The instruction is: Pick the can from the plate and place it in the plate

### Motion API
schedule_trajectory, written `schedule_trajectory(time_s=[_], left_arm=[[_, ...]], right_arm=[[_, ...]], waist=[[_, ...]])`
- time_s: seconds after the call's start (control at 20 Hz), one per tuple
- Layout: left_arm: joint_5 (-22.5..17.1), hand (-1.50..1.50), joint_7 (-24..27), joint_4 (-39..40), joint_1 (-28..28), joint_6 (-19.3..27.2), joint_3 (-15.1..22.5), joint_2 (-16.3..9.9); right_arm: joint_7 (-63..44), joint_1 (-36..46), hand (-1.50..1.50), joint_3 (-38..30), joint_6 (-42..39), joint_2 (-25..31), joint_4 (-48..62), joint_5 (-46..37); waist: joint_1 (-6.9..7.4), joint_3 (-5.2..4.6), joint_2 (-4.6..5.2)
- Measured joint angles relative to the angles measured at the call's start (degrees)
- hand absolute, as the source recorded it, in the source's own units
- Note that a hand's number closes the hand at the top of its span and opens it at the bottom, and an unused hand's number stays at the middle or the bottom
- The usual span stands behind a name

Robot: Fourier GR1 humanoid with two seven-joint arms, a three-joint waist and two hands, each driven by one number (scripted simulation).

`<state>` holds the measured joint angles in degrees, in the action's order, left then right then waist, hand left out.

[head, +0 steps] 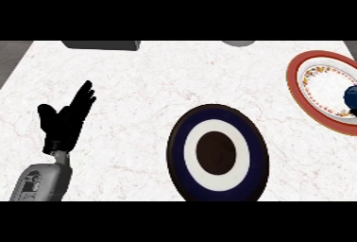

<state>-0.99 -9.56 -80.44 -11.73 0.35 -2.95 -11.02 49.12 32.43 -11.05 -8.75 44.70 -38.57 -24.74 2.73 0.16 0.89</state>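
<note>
A dark blue can (pixel 350 97) stands on a red-rimmed white plate (pixel 305 94) with a floral band, at the right edge of the head view; the can is cut off by the frame. Nearer and centre-right lies a navy plate (pixel 178 156) with a white ring and a dark brown middle, nothing on it. My left hand (pixel 64 120) rests at the left over the marble counter, fingers straight and pointing up, far from both plates. My right hand does not show.
A dark grey block (pixel 101 44) lies at the counter's far edge, upper left. A grey rounded object (pixel 239 43) peeks in at the top, right of centre. The counter's left edge runs diagonally at the upper left.
</note>
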Motion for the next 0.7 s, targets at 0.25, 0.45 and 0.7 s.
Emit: schedule_trajectory(time_s=[0.25, 0.45, 0.7], left_arm=[[-0.4, 0.0, 0.6, 0.1, 0.4, -1.3, -0.1, -0.6], [-0.2, 0.0, -0.2, -0.2, -0.4, -1.1, 0.0, -0.4], [-0.5, 0.0, 0.0, 0.0, -0.7, -1.0, -0.8, -0.6]], right_arm=[[0.5, 5.2, -1.5, 3.1, -3.1, 1.0, 10.3, -4.5], [3.3, 8.4, -1.5, 5.1, -4.4, 1.0, 16.1, -7.0], [7.0, 10.7, -1.5, 3.3, -3.9, 0.9, 18.9, -5.1]], waist=[[0.82, 0.03, 0.28], [1.05, 0.11, 0.45], [0.56, 0.16, 0.41]])
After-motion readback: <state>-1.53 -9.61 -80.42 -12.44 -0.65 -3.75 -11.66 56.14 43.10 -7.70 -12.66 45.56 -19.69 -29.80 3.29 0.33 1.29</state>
